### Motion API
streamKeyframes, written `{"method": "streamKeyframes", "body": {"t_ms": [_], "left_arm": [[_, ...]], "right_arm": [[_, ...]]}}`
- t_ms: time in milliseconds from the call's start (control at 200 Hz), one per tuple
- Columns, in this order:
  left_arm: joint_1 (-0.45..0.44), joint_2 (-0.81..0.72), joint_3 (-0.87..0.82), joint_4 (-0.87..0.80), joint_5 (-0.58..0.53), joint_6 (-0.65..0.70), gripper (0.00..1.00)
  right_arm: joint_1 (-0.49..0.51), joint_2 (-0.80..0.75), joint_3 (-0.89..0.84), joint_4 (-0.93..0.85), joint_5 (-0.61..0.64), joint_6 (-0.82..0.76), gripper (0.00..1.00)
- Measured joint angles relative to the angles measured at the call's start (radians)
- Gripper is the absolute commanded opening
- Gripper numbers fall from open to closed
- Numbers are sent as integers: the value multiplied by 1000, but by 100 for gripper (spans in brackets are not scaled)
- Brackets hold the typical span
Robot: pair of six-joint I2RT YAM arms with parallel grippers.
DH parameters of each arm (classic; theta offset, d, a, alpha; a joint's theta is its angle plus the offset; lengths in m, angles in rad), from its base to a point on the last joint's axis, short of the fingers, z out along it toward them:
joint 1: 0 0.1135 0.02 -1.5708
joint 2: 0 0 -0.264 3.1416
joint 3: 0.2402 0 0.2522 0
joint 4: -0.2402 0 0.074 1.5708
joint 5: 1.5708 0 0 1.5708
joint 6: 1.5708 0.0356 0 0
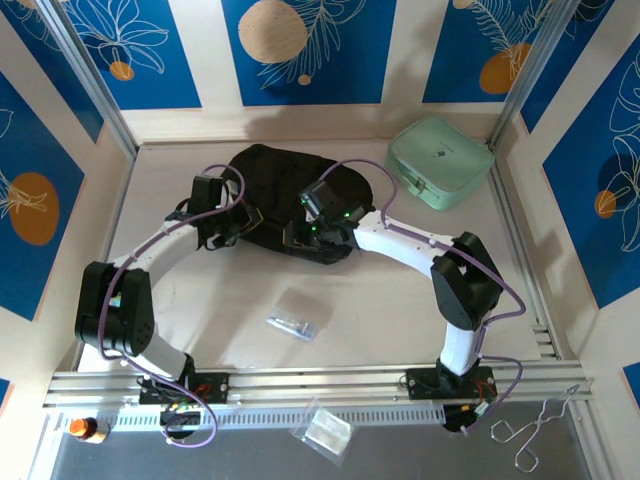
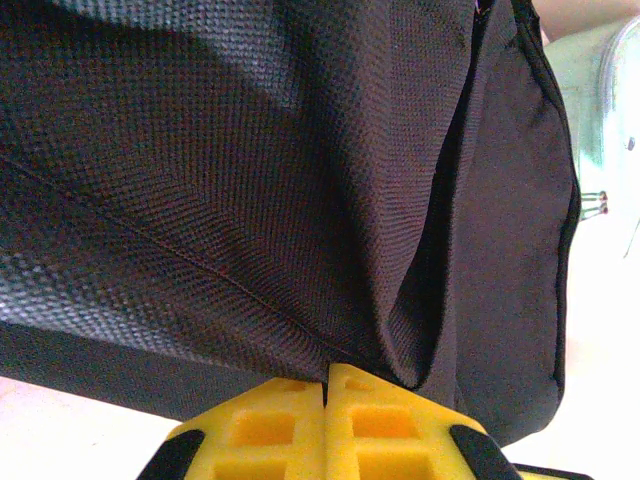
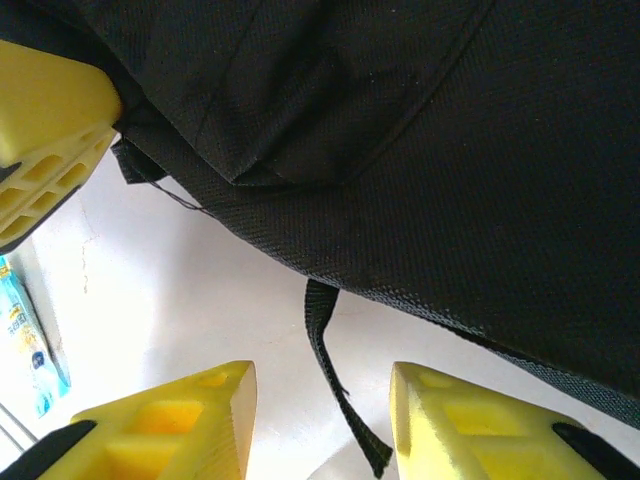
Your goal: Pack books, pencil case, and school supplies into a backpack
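Two arms were both up at the backpack point(image 1: 272, 175), which sat slumped toward the far edge of the table point(image 1: 400, 320), roughly in the middle of it. It was soft black fabric and easily the biggest thing on the surface.

The left gripper point(image 2: 326, 385) was at the backpack's left side. From the left wrist cam its yellow fingers point(image 2: 270, 430) were pressed right together, and a fold of the black weave ran down into the tips, so it looked pinched on the fabric.

The right gripper point(image 3: 320, 375) was at the near edge of the backpack, a bit right of the left one. Its fingers point(image 3: 180, 425) were apart with a clear gap and nothing clamped. A thin black strap point(image 3: 325, 340) hung off the bag's lower edge and dangled into that gap, with pale table showing underneath. I couldn't tell whether the strap touched either finger.

The pencil case point(image 1: 298, 322), a small see-through pouch, lay flat on its own near the middle of the table. It was well apart from the backpack, on the near side between the two arms.

A mint-green case point(image 1: 440, 162) sat in the far right corner, just beside the backpack without touching it. Past the near edge, on the grey strip in front of the arm bases, lay another clear pouch point(image 1: 325, 432). A metal scissor-like tool point(image 1: 530, 435) was over by the near right corner.
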Motion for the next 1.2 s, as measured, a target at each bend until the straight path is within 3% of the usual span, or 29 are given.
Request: {"method": "streamKeyframes", "body": {"t_ms": [275, 520, 1200], "left_arm": [[0, 0, 3, -3, 0, 2, 0], [-1, -6, 10, -29, -16, 21, 0], [-9, -26, 22, -82, -164, 75, 0]], "right_arm": [[0, 45, 35, -16, 8, -16, 25], [1, 48, 39, -40, 35, -28, 0], [-66, -225, -237, -45, 127, 18, 0]]}}
